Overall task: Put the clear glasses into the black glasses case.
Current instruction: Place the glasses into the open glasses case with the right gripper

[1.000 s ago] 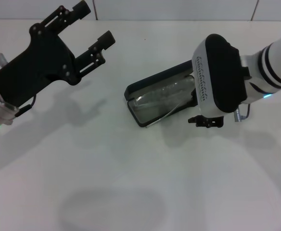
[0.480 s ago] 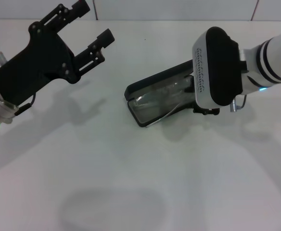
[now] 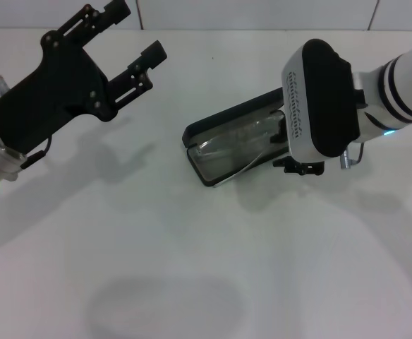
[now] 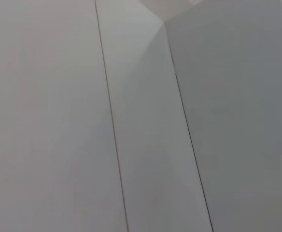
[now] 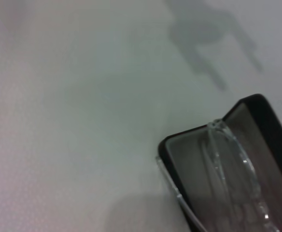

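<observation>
Clear glasses [image 3: 235, 145] inside black glasses case [image 3: 209, 127], just beside right pincer [image 3: 299, 167]

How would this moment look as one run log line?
clear glasses: inside open black glasses case | right gripper: over case's right end | left gripper: open, raised far left

You have a plain white surface [image 3: 192, 268] with one thing lying directly on it: the open black glasses case [image 3: 223, 141] (the clear glasses [image 3: 234, 145] rest inside it), right of centre.
</observation>
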